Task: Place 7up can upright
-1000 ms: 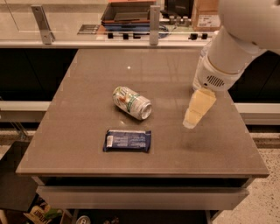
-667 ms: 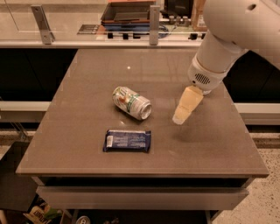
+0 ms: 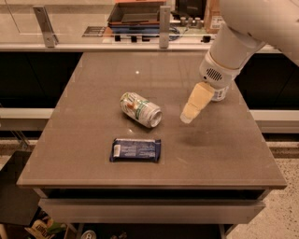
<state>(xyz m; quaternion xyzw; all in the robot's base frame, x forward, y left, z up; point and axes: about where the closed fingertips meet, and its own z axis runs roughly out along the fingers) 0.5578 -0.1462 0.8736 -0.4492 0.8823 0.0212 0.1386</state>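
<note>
The 7up can (image 3: pixel 140 109) lies on its side near the middle of the brown table (image 3: pixel 93 93), its shiny end facing front right. It is silver-white with green and orange markings. My gripper (image 3: pixel 187 117) hangs from the white arm (image 3: pixel 233 46) at the right. It points down and left, above the table, a short way to the right of the can and not touching it. It holds nothing that I can see.
A flat dark-blue snack packet (image 3: pixel 136 149) lies in front of the can. A small pale object (image 3: pixel 219 94) shows partly behind the wrist. A counter with a tray (image 3: pixel 135 14) and posts runs behind the table. The table's edges drop to the floor.
My gripper has moved left, closer to the can. The can and the snack packet have not moved.
</note>
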